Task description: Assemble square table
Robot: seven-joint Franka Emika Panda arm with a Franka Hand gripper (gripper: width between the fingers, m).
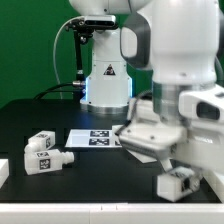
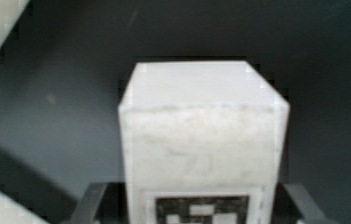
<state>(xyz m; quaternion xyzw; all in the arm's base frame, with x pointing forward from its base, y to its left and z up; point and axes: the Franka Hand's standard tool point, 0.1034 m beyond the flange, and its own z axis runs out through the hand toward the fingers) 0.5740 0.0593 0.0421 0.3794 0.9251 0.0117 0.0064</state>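
White plastic fills the wrist view: one chunky leg (image 2: 198,120) of the square table, its blank end toward the camera, set between the gripper (image 2: 198,203)'s dark fingers (image 2: 104,203). They flank it closely, probably to lift it for fitting, and are clamped on it. In the exterior view that leg sits at the front right, just beside what looks like the square slab (image 1: 145,140). Two more legs (image 1: 48,160) lie close together, left of the marker board (image 1: 95,138). No bin or tray shows — the parts rest on the bare black table (image 1: 100,185).
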